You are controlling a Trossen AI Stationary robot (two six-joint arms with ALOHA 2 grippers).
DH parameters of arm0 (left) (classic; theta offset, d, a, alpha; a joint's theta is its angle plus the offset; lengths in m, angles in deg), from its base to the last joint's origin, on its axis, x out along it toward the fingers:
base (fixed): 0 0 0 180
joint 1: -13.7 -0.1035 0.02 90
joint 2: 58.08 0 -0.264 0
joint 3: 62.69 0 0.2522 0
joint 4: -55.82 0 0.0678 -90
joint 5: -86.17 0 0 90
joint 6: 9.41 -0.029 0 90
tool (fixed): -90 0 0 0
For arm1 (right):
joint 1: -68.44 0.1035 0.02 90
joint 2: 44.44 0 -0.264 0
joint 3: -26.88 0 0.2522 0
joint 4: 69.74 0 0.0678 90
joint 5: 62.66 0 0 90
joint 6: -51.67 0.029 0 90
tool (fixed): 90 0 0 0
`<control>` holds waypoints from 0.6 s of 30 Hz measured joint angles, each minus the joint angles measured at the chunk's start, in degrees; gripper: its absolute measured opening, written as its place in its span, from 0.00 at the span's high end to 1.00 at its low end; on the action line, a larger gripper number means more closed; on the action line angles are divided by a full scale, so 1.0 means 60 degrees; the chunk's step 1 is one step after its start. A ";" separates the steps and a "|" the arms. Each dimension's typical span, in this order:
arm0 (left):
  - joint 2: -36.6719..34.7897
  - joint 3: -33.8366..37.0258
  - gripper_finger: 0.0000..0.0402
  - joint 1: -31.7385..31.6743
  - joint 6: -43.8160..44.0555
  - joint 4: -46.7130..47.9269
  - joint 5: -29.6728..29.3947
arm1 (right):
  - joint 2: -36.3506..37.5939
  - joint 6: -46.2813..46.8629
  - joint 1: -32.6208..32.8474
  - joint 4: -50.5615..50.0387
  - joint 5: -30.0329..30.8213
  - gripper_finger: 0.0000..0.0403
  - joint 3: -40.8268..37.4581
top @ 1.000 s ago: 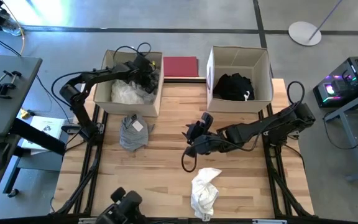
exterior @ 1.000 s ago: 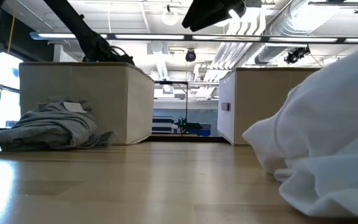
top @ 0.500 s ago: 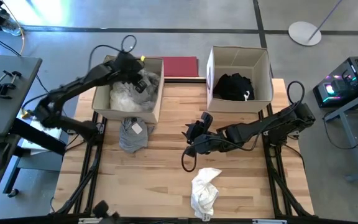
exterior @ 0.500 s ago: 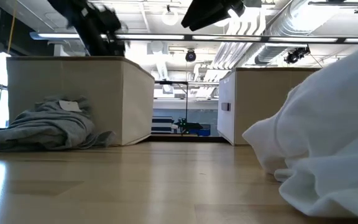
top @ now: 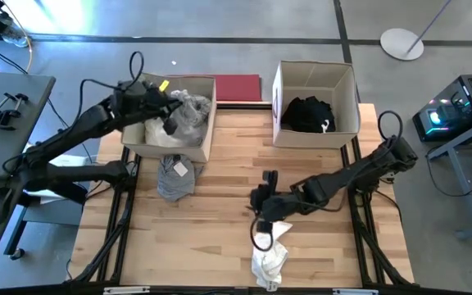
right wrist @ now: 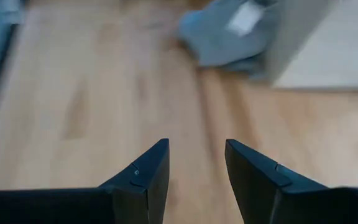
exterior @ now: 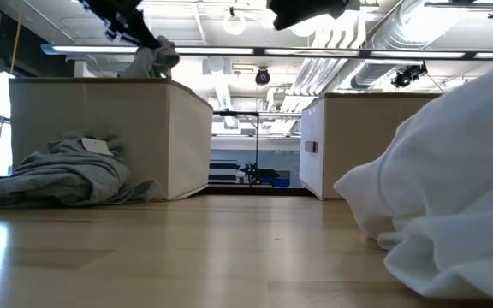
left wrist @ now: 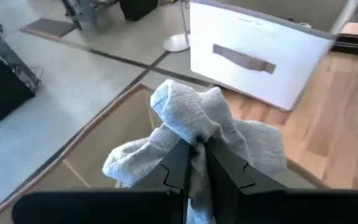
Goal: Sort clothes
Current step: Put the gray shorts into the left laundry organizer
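My left gripper is shut on a light grey garment, held above the left beige box; it also shows in the low view. White clothes lie in that box. Another grey garment lies on the table in front of the box. A white garment lies near the table's front edge. My right gripper is open and empty above the table, just beyond the white garment. Black clothes lie in the right box. My left gripper pinches a bunched fold of the grey garment between its two fingers. The cloth bulges out past the fingertips on both sides. The garment is lifted clear, above the box's rim, and hangs slack around the fingers.
A flat dark red mat lies between the boxes. The bare wooden table top spreads between the grey and the white garment. The white garment fills the low view's right side.
My left gripper has risen out of the left box with the grey garment, which now hangs above the rim. My right gripper has gone toward the table's near edge, closer to the white garment, and stays open.
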 joint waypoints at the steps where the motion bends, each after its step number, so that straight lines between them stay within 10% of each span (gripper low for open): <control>1: -0.0132 0.0139 0.92 0.0052 -0.0012 -0.0011 -0.0144 | 0.0000 0.0218 0.0080 -0.0088 -0.0278 0.64 0.0000; 8: -0.0135 0.1073 0.87 -0.0383 -0.0259 -0.0366 -0.1253 | 0.0000 0.0772 0.0268 -0.0260 0.0026 0.64 0.0000; 18: 0.1161 0.1145 0.52 -0.1858 0.0040 -0.0656 -0.1241 | 0.0000 0.0594 0.0060 -0.0264 0.0181 0.64 0.0000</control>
